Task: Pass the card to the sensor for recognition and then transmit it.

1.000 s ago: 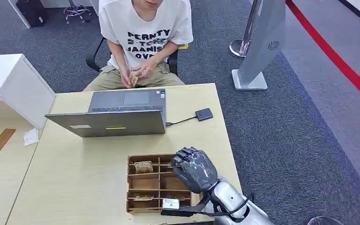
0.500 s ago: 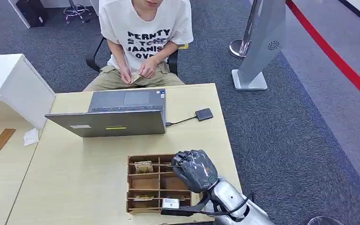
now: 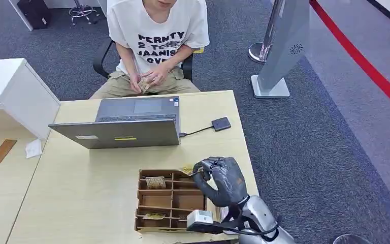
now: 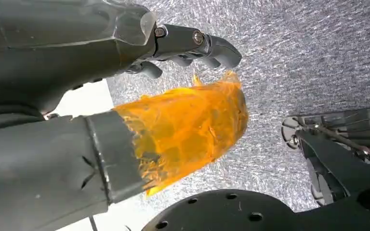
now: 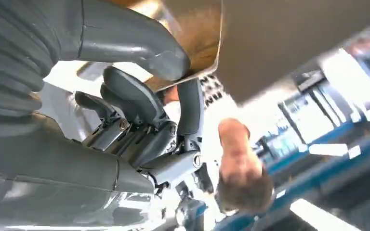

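A card is pinched in the right hand at the far right corner of the divided wooden tray.

The card is gripped between thumb and fingers just above the tray's far edge. The black sensor lies well apart, beside the laptop. The left hand hangs over carpet, its fingers curled around nothing. A seated person is seen behind the table.

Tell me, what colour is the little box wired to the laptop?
Dark grey, nearly black; the little box shows best in the head view.

Right hand lifted card, apparently clear of organizer tray.
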